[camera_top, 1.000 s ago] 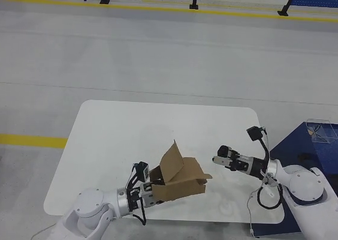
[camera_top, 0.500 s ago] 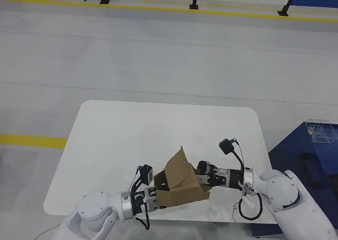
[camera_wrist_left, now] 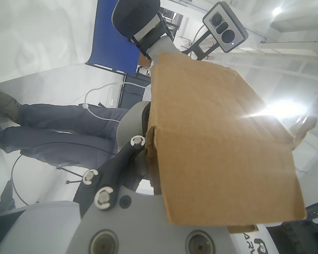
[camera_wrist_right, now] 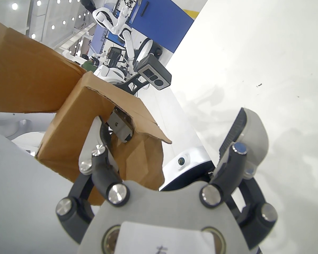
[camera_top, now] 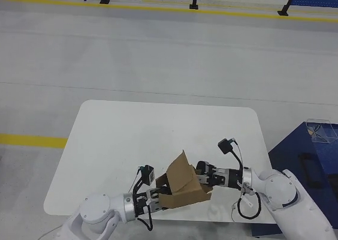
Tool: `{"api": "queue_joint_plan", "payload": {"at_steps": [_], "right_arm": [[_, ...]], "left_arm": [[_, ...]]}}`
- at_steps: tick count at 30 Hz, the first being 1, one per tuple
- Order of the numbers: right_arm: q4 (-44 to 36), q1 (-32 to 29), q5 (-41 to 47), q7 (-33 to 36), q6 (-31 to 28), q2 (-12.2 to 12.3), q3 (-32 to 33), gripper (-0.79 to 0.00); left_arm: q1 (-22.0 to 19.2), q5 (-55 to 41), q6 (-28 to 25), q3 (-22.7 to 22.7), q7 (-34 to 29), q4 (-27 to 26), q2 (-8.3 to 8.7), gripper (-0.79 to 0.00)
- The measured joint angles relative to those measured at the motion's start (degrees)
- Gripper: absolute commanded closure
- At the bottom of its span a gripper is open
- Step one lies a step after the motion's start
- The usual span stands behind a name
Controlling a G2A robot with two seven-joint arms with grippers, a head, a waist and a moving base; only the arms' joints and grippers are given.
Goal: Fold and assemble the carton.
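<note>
A brown carton is held partly folded in the air above the white table's front part, with one flap raised. My left gripper is at the carton's left end, shut on a wall of it. In the left wrist view the carton wall hides one finger, and the other finger shows beside it. My right gripper is at the carton's right end and stands open. One of its fingers rests against the carton's side flap; the other finger is out over the bare table.
The white table has free room behind and to the left of the carton. Its front edge runs just below both grippers. A blue cabinet with a small clear box on it stands off the right side.
My right gripper came in from the right and met the carton's right end. The carton shifted slightly right and its raised flap tipped. In the last half second little moved.
</note>
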Motion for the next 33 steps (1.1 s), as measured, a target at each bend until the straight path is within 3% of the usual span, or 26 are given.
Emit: {"api": "queue_joint_plan", "payload": {"at_steps": [8,13,18,33], "right_arm": [[0.5,-0.6,0.4,-2.3,-0.2,0.5,4.7,-0.785],[0.7,-1.4,-0.5,-7.5,1.7,0.6,7.5,-0.785],[-0.3,-1.4,-8.0,-10.5,4.4,0.1,3.6,-0.785],[-1.5,-1.5,-7.1,-8.4,3.5,-0.4,0.5,-0.785]], "left_arm": [[0.9,1.2,-3.8,-0.3,2.9,-0.5,-0.03,0.000],[2.2,2.8,-6.3,-0.2,3.4,-1.6,0.07,0.000],[3.3,5.1,-8.5,-0.1,5.1,-2.6,0.13,0.000],[3.6,3.1,-8.6,-0.5,7.7,-2.1,-0.13,0.000]]}}
